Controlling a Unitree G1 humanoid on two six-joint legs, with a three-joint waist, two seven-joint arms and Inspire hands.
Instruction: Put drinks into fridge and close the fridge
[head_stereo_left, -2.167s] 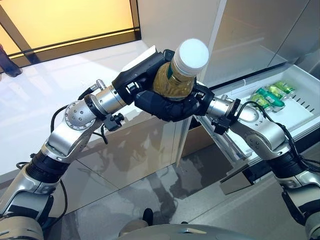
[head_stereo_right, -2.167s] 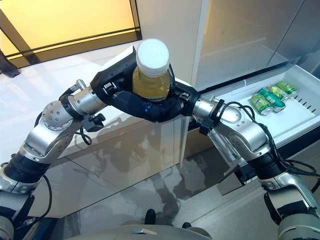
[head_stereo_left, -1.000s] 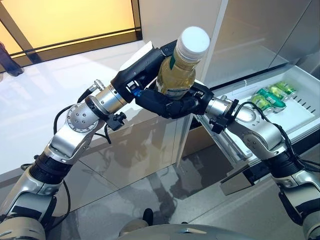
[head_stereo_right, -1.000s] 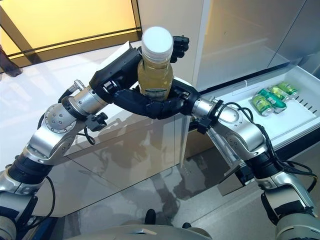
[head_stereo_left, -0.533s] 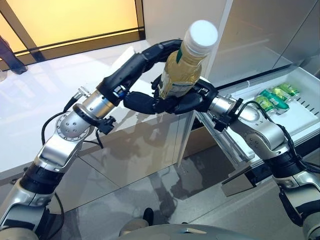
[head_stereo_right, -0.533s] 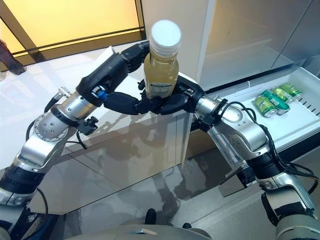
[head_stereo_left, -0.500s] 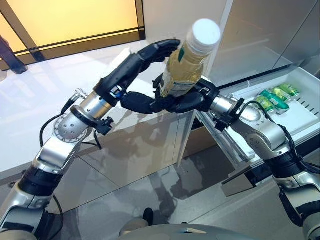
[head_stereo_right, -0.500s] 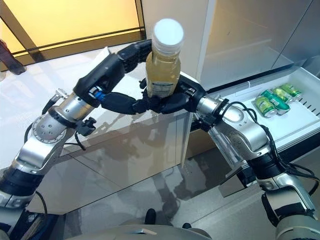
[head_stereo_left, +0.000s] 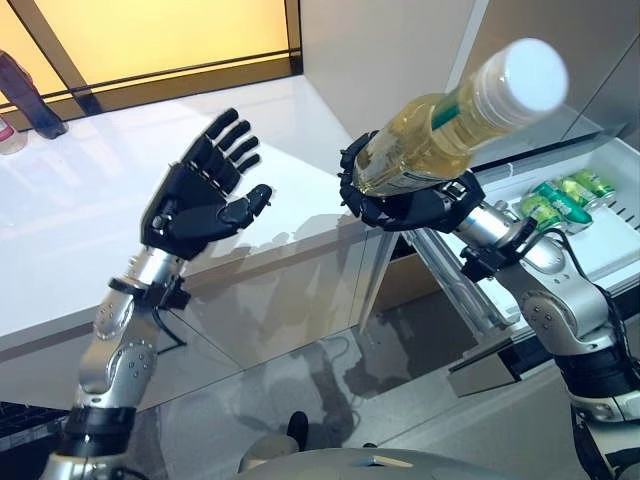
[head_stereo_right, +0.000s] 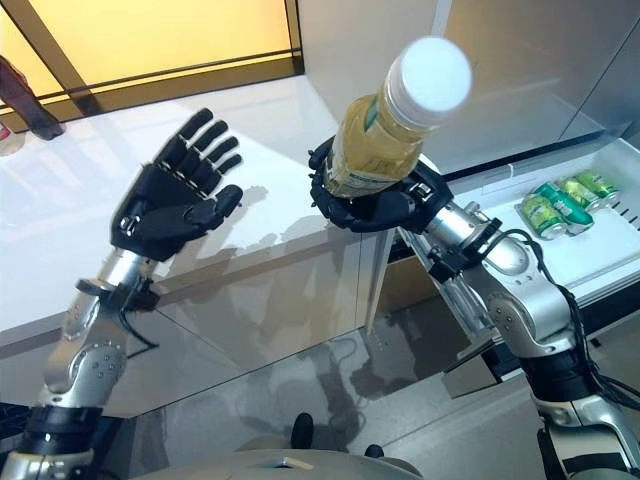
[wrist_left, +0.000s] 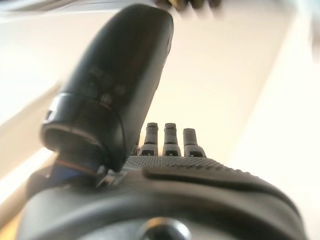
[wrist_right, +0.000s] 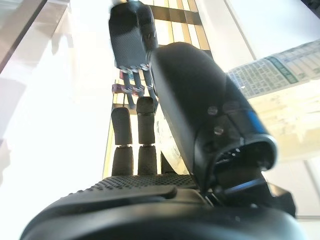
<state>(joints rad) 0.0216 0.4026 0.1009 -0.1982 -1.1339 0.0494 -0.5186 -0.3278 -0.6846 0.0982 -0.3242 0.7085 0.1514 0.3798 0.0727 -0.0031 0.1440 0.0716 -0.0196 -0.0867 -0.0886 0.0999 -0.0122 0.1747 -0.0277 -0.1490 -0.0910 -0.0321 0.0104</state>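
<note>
The right robot hand (head_stereo_left: 405, 205) is clamped round the lower body of a tilted bottle (head_stereo_left: 450, 120) of yellow drink, held in the air above the white table (head_stereo_left: 80, 210). The left robot hand (head_stereo_left: 200, 205) is raised, fingers spread, holding nothing. At right, a white fridge drawer (head_stereo_left: 590, 235) stands pulled out with green cans (head_stereo_left: 565, 192) lying in it. A glossy grey floor (head_stereo_left: 330, 370) lies below.

- Bottle (head_stereo_right: 385, 135) is held tilted in right hand (head_stereo_right: 370, 205), above counter (head_stereo_right: 260, 240).
- Left hand (head_stereo_right: 170, 205) is raised left of it, apart.
- Cans (head_stereo_right: 560, 205) are laid in drawer (head_stereo_right: 600, 250), far right.
</note>
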